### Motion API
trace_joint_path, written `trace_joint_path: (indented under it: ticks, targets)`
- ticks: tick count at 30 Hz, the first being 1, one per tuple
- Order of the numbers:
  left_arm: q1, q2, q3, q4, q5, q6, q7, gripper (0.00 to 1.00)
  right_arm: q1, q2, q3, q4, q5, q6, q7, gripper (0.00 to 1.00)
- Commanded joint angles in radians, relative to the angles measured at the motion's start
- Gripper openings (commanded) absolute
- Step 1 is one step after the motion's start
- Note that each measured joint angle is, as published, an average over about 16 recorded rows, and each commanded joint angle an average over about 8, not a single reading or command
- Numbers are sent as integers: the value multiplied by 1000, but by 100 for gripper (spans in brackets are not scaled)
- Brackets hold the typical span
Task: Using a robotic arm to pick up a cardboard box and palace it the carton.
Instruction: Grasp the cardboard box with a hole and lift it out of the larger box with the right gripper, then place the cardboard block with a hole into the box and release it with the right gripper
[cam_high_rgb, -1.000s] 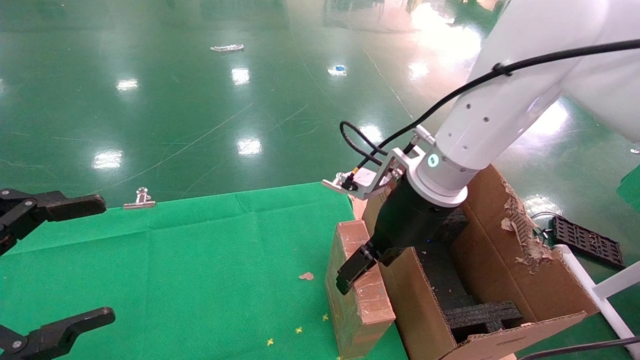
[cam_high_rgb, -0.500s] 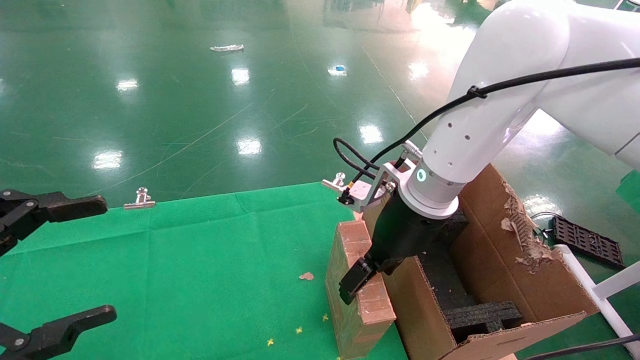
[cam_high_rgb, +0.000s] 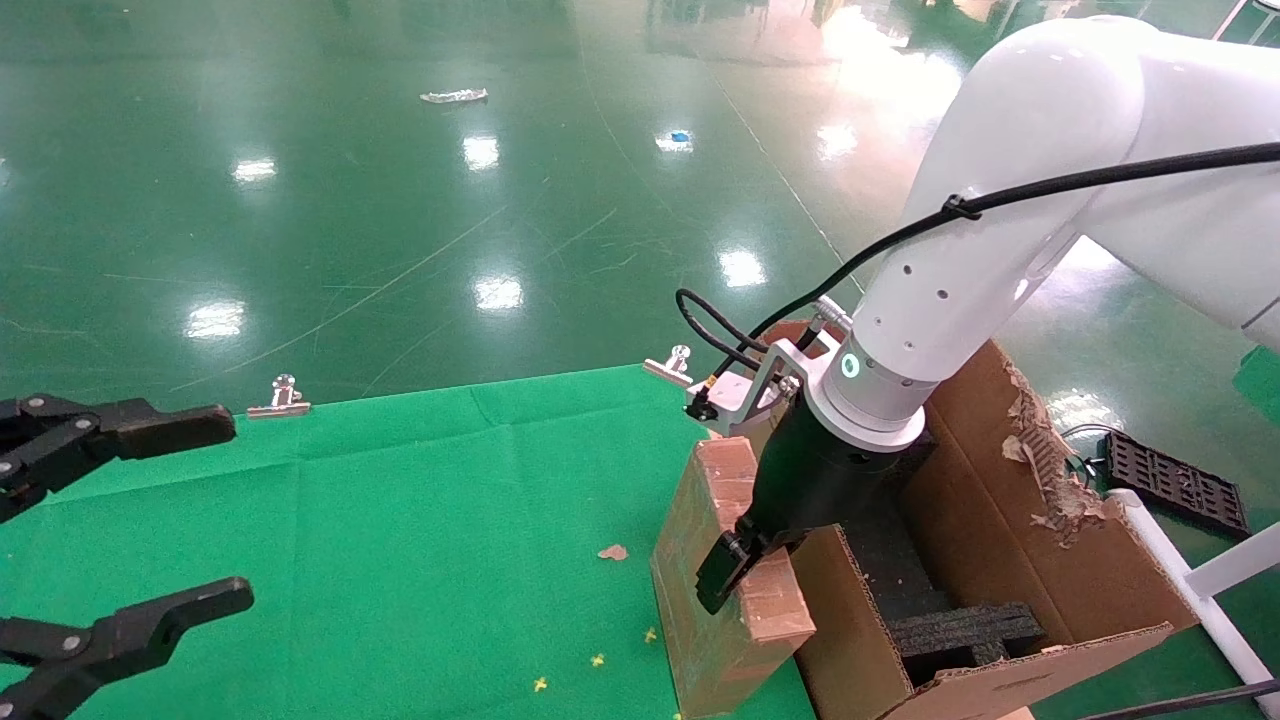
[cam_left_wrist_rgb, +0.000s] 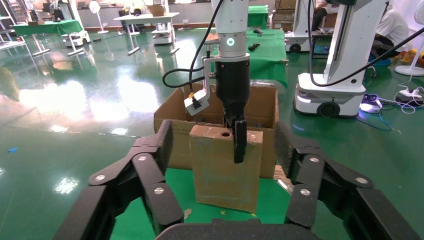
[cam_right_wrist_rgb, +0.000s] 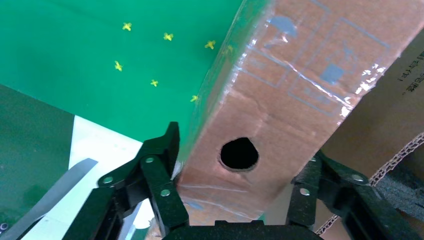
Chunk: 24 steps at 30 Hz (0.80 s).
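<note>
The small taped cardboard box (cam_high_rgb: 715, 590) stands tilted on the green cloth (cam_high_rgb: 400, 520), its top leaning toward the carton (cam_high_rgb: 1000, 520) right beside it. The white robotic arm (cam_high_rgb: 960, 280) comes down from the right. My right gripper (cam_high_rgb: 745, 575) is shut on the box's upper end, one finger on each broad side. The right wrist view shows the box (cam_right_wrist_rgb: 300, 90) with its round hole between the fingers (cam_right_wrist_rgb: 160, 170). My left gripper (cam_high_rgb: 200, 515) is open and empty at the left edge. The left wrist view shows the box (cam_left_wrist_rgb: 220, 175) and the carton (cam_left_wrist_rgb: 172, 125) farther off.
Black foam inserts (cam_high_rgb: 960, 630) lie inside the carton, and its right flap is torn. Two metal clips (cam_high_rgb: 280, 398) (cam_high_rgb: 672, 362) hold the cloth's far edge. A cardboard scrap (cam_high_rgb: 612, 552) lies left of the box. A black tray (cam_high_rgb: 1175, 480) sits on the floor at the right.
The right gripper has moved right toward the carton with the box's top, so the box now leans more. The left gripper has shifted slightly inward.
</note>
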Motion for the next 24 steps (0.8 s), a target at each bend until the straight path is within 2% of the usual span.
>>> trace_joint_path:
  ticks: [1,7,11,16,24]
  targets:
    - [0,0,0,0,0,0,0,0,-1,3,-1,3,-2,2,1,0]
    - [0,0,1,0,0,0,0,0,4,20,4,25,-6,18,-5,0]
    - [0,0,1,0,-1,0,0,0,17,51,24,44,8,37,-41,0]
    - [0,0,1,0,-1,0,1,0,64,126,82,65,45,77,-143,0]
    - [0,-1,2,0,-1,-1,1,0,205,291,197,59,53,158,-329,0]
